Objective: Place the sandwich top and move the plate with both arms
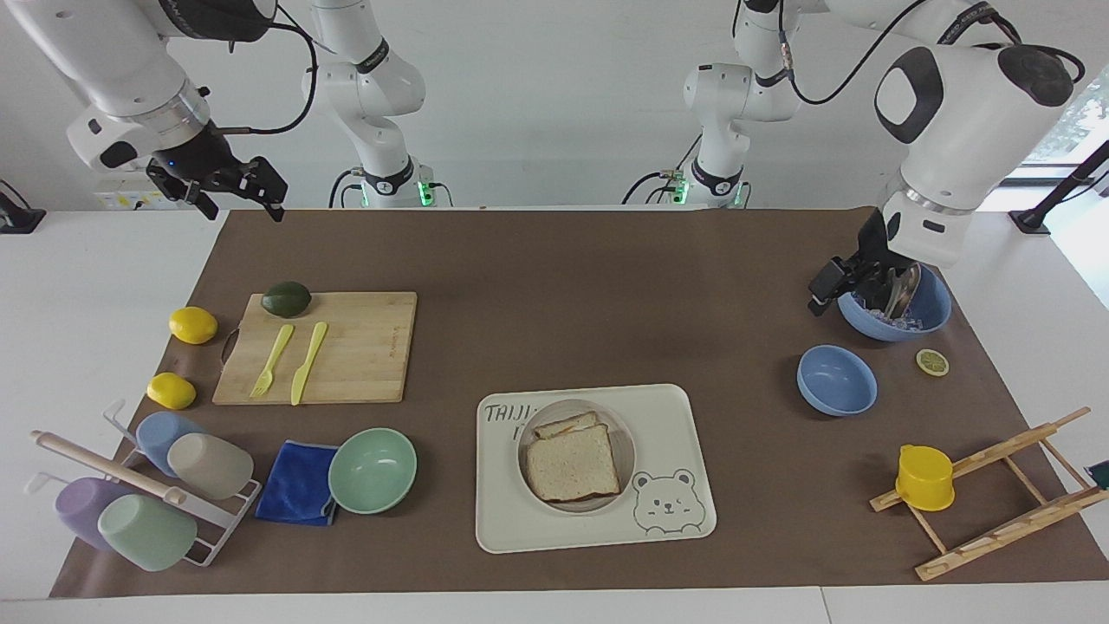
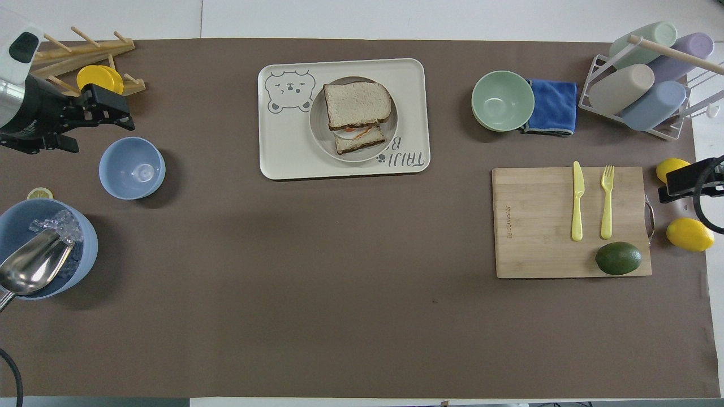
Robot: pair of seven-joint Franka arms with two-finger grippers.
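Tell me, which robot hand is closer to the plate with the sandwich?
Left. The left gripper hangs near the small blue bowl at its end of the table; the right gripper waits over the mat's corner, farther from the plate.

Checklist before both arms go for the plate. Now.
1. Sandwich top placed: ok, it lies on the egg toast, offset.
2. Plate seated in the bear tray: ok.
3. Left gripper away from the plate: ok, up near the small blue bowl.
4. Right gripper empty: ok, raised at the right arm's end.
5. Grippers ready to grasp: ok, both open.
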